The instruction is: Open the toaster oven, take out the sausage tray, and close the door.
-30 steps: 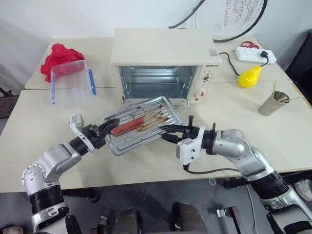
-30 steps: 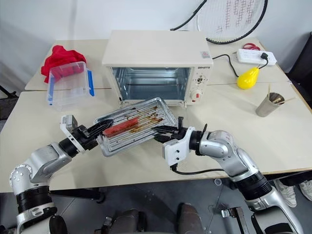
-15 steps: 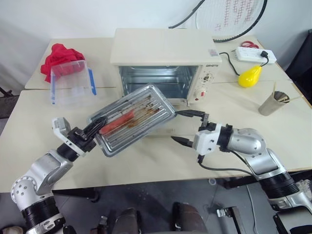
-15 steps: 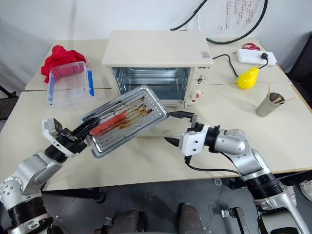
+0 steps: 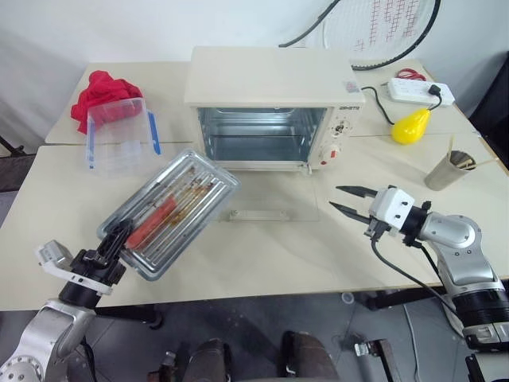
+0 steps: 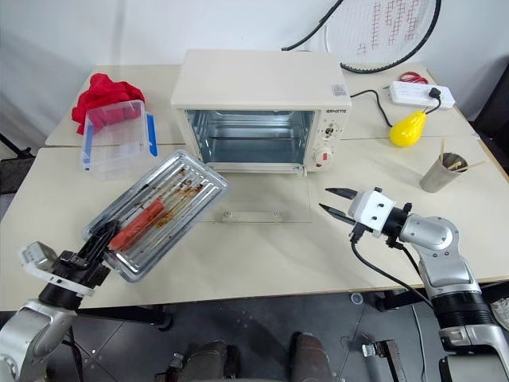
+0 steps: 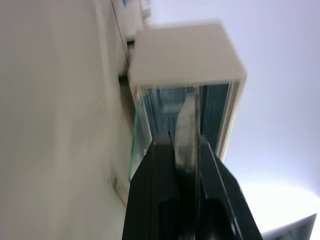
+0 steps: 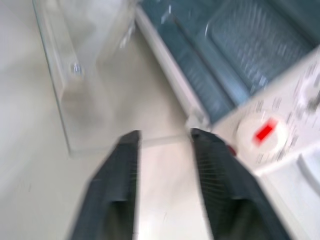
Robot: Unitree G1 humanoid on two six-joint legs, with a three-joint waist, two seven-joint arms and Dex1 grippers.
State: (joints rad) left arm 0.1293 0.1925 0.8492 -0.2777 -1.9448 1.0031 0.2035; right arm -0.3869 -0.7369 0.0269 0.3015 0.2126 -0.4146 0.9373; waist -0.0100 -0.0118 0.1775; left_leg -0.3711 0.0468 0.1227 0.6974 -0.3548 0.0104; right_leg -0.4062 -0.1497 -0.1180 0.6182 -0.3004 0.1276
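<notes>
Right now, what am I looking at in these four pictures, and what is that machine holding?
It is a two-armed humanoid robot. Two pictures come from cameras in its head, looking down over a table; the other two from cameras on its wrists. The left gripper is shut on the sausage tray, lifted and tilted. The right gripper is open and holds nothing. The toaster oven stands open, its glass door lying flat. Nearby are a clear plastic box, a red cloth, a yellow pear and a metal cup.
</notes>
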